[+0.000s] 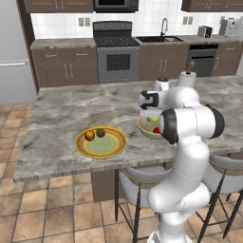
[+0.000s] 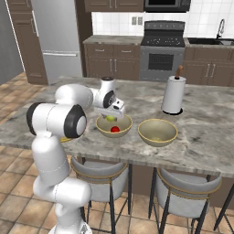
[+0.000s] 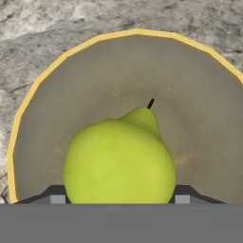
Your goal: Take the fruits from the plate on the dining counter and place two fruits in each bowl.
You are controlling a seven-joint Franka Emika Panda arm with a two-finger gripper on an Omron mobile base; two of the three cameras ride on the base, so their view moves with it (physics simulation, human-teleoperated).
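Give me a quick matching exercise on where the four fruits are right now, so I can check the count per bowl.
Things:
1. yellow-green fruit
2. red fruit
3. orange fruit
4. dark brownish-green fruit

Places:
A. on the plate, toward its left edge in the left base view
B. lying in the bottom of the bowl below the gripper
C. between the fingers, just above that bowl
D. on the plate, just right of the other fruit there

Pairs: 1-C, 2-B, 3-A, 4-D. The second bowl holds no fruit yet.
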